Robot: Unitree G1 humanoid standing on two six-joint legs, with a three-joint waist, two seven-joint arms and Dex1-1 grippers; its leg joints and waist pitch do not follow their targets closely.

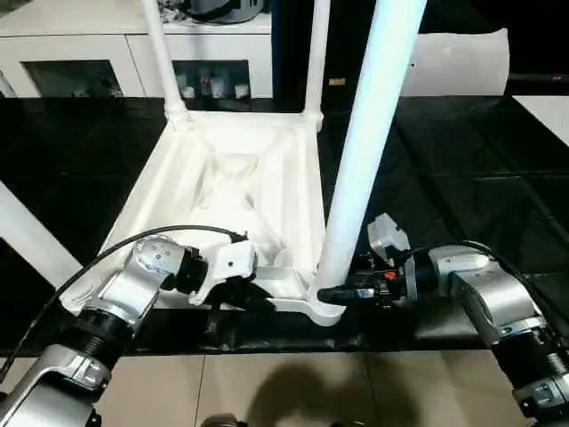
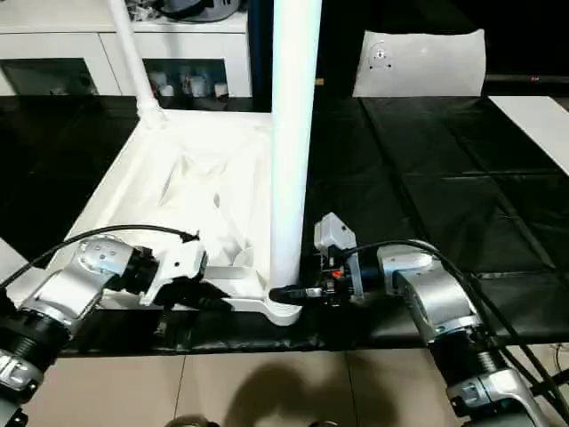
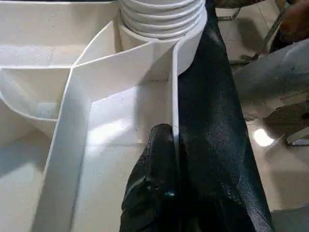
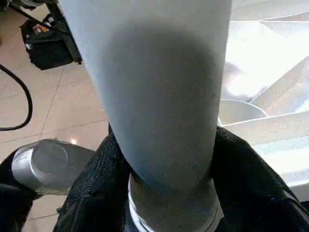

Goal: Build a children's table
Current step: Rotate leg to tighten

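The children's table's white tabletop (image 1: 240, 178) lies ribbed side up on the black work table. Two white legs (image 1: 160, 53) (image 1: 317, 53) stand in its far corner sockets. A third leg (image 1: 369, 133) stands upright in the near right socket. A fourth (image 1: 27, 236) rises by the near left corner, cut off by the picture's edge. My right gripper (image 1: 333, 292) is shut on the base of the near right leg (image 4: 159, 96), one black finger (image 4: 91, 183) against each side. My left gripper (image 3: 169, 145) is shut on the tabletop's near rim wall (image 3: 175, 87), left of that socket.
A white cabinet (image 1: 71, 62) with glass doors stands behind the work table. A white sheet-like thing (image 1: 462, 62) lies at the back right. The work table's front edge (image 1: 267, 342) runs just under the tabletop's near rim, with tiled floor below. A black bag (image 4: 43, 41) sits on the floor.
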